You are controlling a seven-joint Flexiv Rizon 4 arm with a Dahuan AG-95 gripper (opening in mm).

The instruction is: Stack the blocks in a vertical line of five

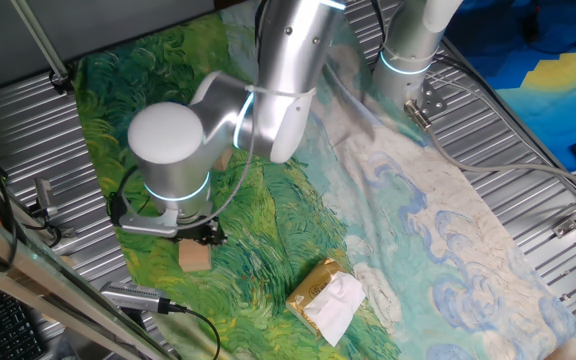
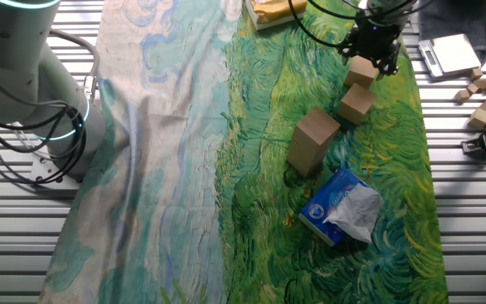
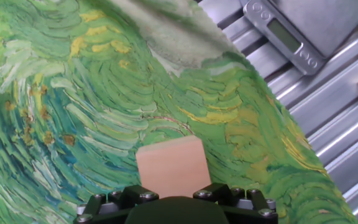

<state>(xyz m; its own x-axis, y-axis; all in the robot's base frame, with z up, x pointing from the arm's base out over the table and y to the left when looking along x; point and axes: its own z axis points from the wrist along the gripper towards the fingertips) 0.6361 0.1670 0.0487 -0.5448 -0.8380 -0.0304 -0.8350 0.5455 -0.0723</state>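
In one fixed view the arm bends low over the green painted cloth that covers the worktop, and its gripper hangs just above a wooden block lying on the cloth; a second block peeks out from behind the arm, and a yellow packet with white tissue lies near the front edge. In the other fixed view the gripper sits over a block at the far side of the cloth; just beside it stands another block, then a taller stack, and a blue-and-white packet lies nearest. In the hand view a block rests on the cloth just ahead of the gripper; the gripper does not grasp it.
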